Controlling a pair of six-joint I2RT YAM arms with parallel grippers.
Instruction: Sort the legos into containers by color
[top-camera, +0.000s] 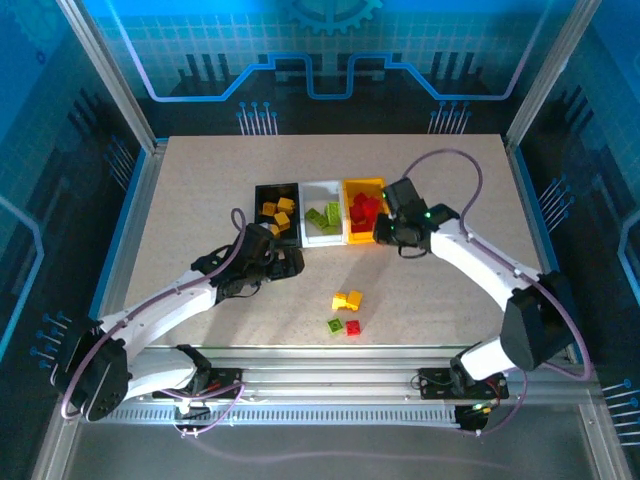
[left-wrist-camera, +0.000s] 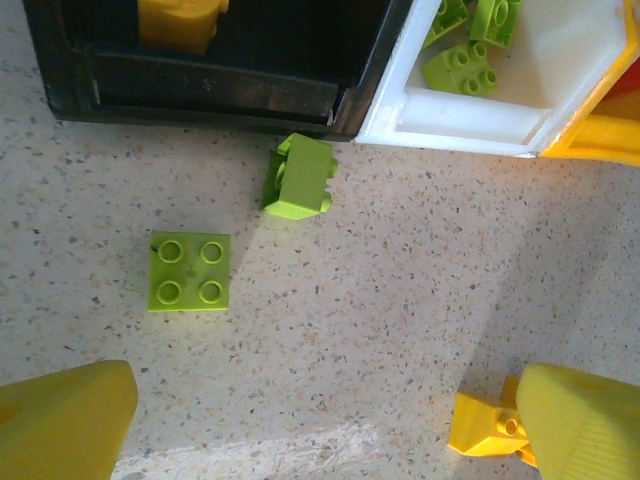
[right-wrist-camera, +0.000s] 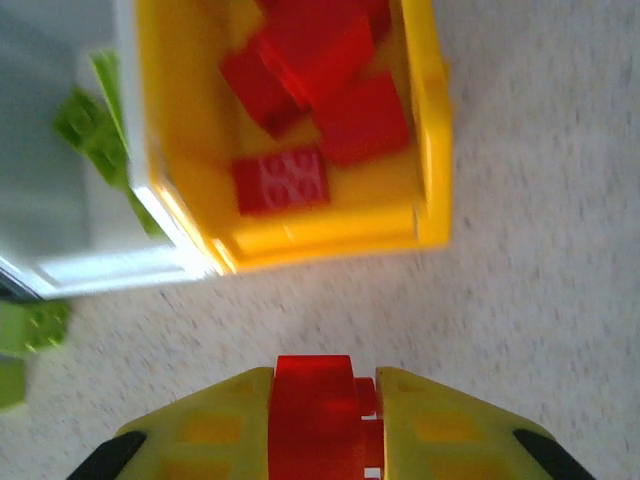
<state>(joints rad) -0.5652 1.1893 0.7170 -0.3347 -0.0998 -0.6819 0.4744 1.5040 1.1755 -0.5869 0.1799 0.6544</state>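
Note:
Three containers stand in a row: a black one (top-camera: 258, 212) with yellow-orange legos, a white one (top-camera: 322, 238) with green legos, a yellow one (top-camera: 364, 184) with red legos. My right gripper (right-wrist-camera: 320, 385) is shut on a red lego (right-wrist-camera: 312, 420), just in front of the yellow container (right-wrist-camera: 330, 232). My left gripper (left-wrist-camera: 320, 440) hangs open over the table in front of the black container (left-wrist-camera: 200, 90). Below it lie two green legos (left-wrist-camera: 189, 271) (left-wrist-camera: 300, 177). A yellow lego (left-wrist-camera: 480, 430) lies beside its right finger.
Loose legos lie nearer the arms: a yellow pair (top-camera: 348, 299), a green one (top-camera: 335, 325) and a red one (top-camera: 352, 326). The speckled table (top-camera: 200, 200) is bare to the left and right of the containers. Metal frame posts border it.

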